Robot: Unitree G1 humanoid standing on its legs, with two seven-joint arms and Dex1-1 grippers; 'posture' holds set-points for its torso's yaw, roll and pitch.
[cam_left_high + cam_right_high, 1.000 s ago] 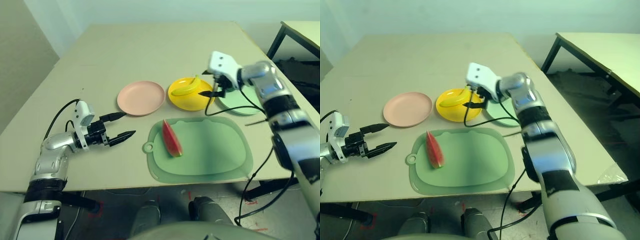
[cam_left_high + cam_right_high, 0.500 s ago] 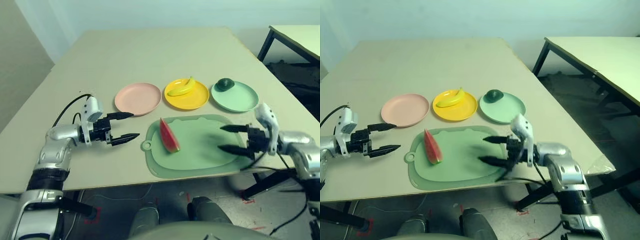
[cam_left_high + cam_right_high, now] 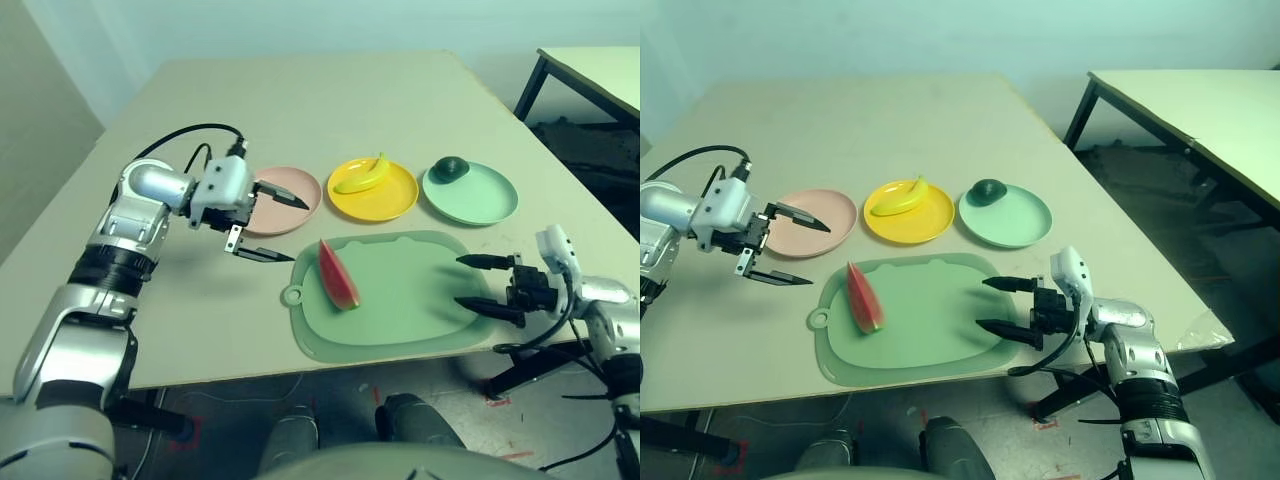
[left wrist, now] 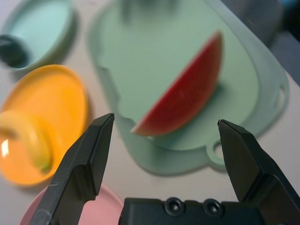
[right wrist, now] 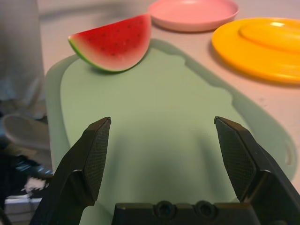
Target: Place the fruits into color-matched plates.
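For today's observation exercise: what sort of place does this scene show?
Probably a robotics lab or test room: a plain table holding toy fruit such as a watermelon wedge, colour plates like the pink plate, and a second bare table.

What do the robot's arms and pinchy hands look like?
Both arms are shiny silver tubes with black bands at the joints. Each ends in a small white block, then a black part carrying two pointy black fingers, like a beak: the left gripper and the right gripper. Thin black cables loop from the arms to the wrists. Up close, the fingers are flat, tapered wedges with finely textured inner faces.
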